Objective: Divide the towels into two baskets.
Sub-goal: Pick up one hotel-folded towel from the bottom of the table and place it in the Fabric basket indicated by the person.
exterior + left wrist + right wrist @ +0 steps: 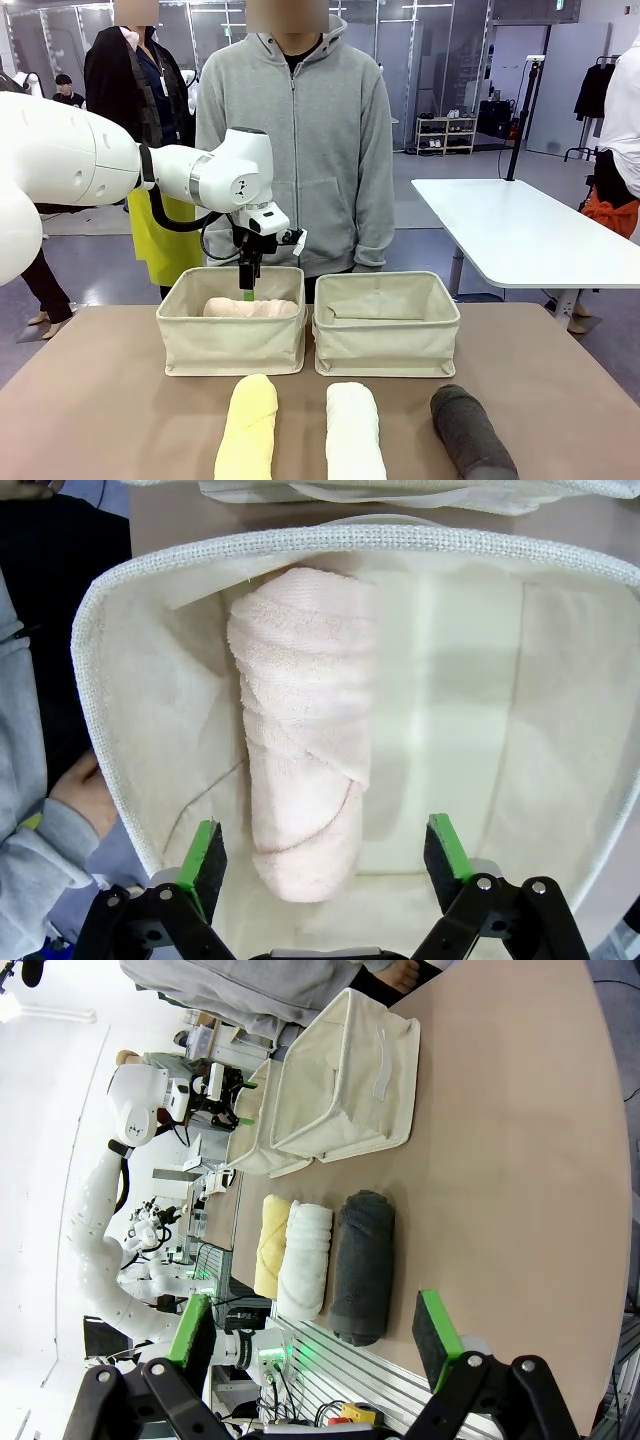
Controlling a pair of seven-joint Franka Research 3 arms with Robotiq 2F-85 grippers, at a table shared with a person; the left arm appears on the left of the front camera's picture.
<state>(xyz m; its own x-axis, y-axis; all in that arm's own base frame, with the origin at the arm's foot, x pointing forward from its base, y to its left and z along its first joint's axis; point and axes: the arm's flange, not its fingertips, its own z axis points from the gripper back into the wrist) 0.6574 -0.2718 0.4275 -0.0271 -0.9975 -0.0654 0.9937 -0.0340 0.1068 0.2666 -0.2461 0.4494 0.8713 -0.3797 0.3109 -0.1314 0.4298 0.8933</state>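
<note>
A pale pink towel point(250, 307) point(300, 730) lies along the bottom of the left basket point(232, 345) point(100, 730). My left gripper point(247, 290) point(325, 852) hangs open just above it, its green pads on either side of the roll's near end and not touching it. The right basket point(387, 340) point(350, 1080) holds no towel. A light yellow towel point(247, 428) point(270, 1245), a white towel point(354, 432) point(305, 1260) and a dark grey towel point(472, 432) point(363, 1265) lie side by side on the table in front of the baskets. My right gripper point(313, 1330) is open, off the table's side near the grey towel.
A person in a grey hoodie point(295, 140) stands right behind the baskets, with one hand point(80, 790) just outside the left basket's far wall. The brown table point(100, 400) has bare room left and right of the towels. A white table point(520, 230) stands at the back right.
</note>
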